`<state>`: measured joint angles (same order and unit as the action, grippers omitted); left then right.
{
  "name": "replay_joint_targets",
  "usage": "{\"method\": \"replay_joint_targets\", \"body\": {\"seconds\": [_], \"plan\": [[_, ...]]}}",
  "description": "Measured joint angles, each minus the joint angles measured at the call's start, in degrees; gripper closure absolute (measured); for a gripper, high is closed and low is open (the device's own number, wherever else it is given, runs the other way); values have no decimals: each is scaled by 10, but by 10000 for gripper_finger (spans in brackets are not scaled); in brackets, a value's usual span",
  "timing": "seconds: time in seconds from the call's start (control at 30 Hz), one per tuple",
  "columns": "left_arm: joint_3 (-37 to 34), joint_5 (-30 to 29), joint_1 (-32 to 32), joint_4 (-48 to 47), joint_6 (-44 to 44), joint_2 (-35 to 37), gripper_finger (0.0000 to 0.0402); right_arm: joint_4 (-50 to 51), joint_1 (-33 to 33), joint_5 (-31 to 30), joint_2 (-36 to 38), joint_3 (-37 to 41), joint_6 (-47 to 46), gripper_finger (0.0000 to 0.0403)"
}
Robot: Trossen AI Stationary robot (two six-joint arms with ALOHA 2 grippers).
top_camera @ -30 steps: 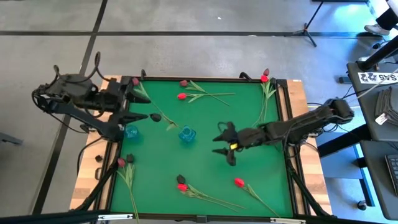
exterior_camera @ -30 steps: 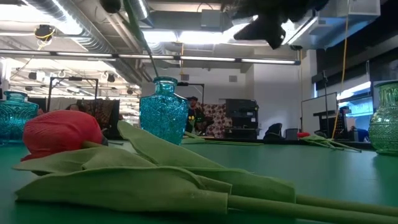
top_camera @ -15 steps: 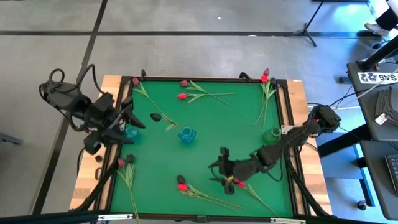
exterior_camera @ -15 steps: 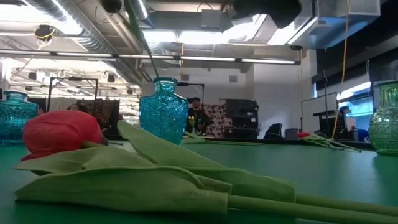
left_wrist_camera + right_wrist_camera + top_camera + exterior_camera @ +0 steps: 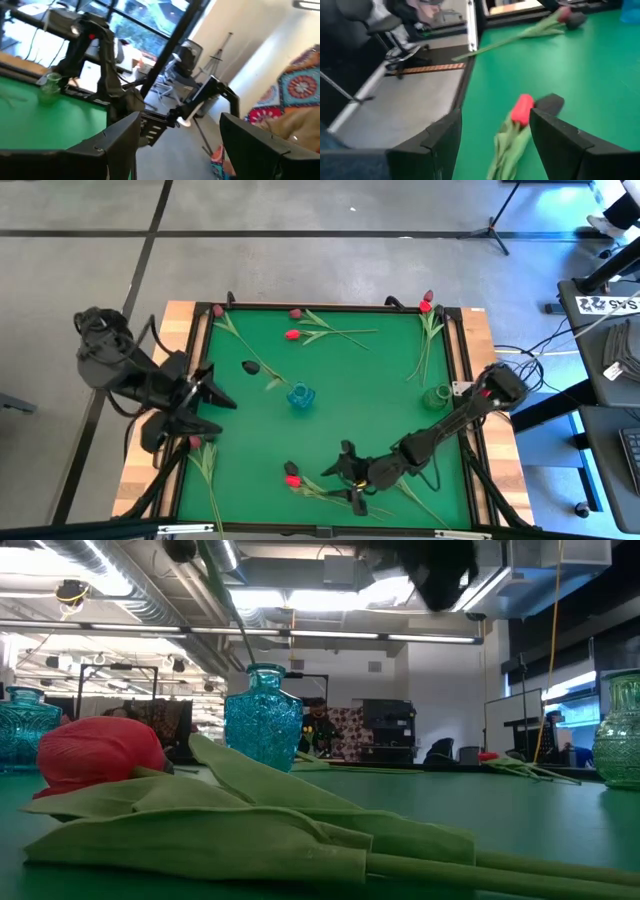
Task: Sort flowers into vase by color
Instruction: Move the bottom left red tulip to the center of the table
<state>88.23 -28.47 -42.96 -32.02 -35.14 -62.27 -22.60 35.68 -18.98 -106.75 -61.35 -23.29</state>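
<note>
The right gripper (image 5: 345, 480) hangs low at the near edge of the green table (image 5: 340, 405), fingers spread and empty, just beside a red tulip (image 5: 292, 479) lying there. Farther back stands a blue vase (image 5: 300, 395) — more tulips lie scattered along the far edge. The left gripper (image 5: 210, 412) waits over the table's left edge, fingers wide open.

Blue vase (image 5: 212, 392) mostly hidden behind left gripper (image 5: 215, 412)

My high camera looks straight down on the whole green worktop (image 5: 330, 400) and both arms; my low camera sits at surface level, very near a red tulip (image 5: 100, 755), facing across to the room; the left wrist camera looks over the worktop edge toward the far arm; the right wrist camera looks closely down at a red tulip (image 5: 522, 109), which the high view shares.
</note>
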Motion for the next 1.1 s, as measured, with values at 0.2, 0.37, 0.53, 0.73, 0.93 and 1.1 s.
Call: {"method": "replay_joint_targets", "body": {"seconds": [0.2,0.37,0.53,0.73,0.93,1.1], "plan": [[0,-42,0,-4,-64,-17,137,-46,-1,-39,-101,-41,75,172],[0,-52,0,-5,-60,-18,137,-13,0,-21,-159,-79,104,172],[0,-68,0,-6,-50,-18,137,106,5,-34,-171,-100,65,172],[0,-84,0,-12,-48,-18,137,230,7,-40,-136,-100,-31,172],[0,-91,0,-23,-48,-18,137,439,7,-35,-41,-100,-147,172],[0,-113,0,-45,-47,-18,137,589,8,-59,38,-96,-234,172]]}}
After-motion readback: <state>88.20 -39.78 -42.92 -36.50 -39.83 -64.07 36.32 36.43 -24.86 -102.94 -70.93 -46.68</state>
